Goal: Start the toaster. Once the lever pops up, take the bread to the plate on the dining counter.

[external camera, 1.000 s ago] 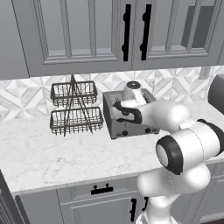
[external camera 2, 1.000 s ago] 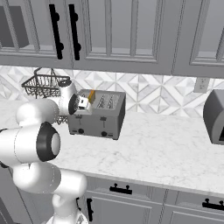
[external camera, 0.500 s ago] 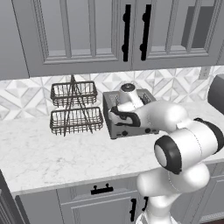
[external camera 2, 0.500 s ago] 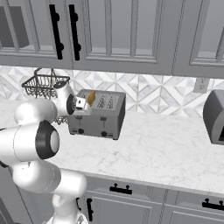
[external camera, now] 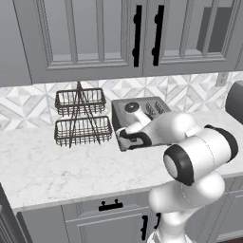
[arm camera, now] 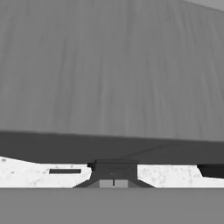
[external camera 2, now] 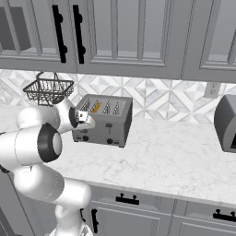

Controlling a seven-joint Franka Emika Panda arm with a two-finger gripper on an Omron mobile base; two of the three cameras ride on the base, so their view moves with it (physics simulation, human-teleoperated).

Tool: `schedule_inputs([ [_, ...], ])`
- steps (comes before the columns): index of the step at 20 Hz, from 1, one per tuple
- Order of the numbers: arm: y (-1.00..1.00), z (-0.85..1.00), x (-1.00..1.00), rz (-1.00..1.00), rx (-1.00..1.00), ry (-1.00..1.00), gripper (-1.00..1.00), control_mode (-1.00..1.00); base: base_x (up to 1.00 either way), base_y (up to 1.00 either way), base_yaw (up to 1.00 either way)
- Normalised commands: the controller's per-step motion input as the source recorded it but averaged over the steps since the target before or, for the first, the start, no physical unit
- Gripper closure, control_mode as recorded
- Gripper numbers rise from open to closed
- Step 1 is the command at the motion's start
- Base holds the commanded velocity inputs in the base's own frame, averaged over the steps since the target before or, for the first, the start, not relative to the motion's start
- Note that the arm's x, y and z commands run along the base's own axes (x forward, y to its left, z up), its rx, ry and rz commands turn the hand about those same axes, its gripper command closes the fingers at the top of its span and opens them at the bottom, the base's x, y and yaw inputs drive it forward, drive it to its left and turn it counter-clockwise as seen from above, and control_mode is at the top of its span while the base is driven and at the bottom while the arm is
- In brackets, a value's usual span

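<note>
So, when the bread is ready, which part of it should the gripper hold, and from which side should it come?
Probably the top edge of the bread, approached from straight above. The slice stands upright in a slot of the toaster, so its exposed upper crust is the reachable part. The toaster walls block its sides, and the shut gripper must open first.

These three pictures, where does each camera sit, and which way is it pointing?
Left base view: behind the arm on its left, looking forward and down at the toaster and wire basket rack; the white arm rises at lower right.
Right base view: behind on the right, facing the same toaster, bread in a slot; the arm rises at lower left.
Hand view: on the hand, pressed close to the toaster's grey front; the shut end effector shows at the bottom.
Both base views share toaster, rack and counter.
</note>
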Motion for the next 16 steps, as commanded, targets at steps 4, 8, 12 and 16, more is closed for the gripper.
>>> schedule_inputs([
  [4,-0.13,-1.00,-0.28,-0.01,-0.06,0.00,1.00,-1.00,0.00,0.00,0.00],
  [8,-0.13,-0.26,-0.44,0.00,0.03,-0.03,1.00,-1.00,0.00,0.00,0.00],
  [12,-0.06,0.31,-0.44,0.00,0.10,-0.09,1.00,-1.00,0.00,0.00,0.00],
  [16,0.00,0.74,-0.25,-0.01,0.10,-0.08,1.00,-1.00,0.00,0.00,0.00],
])
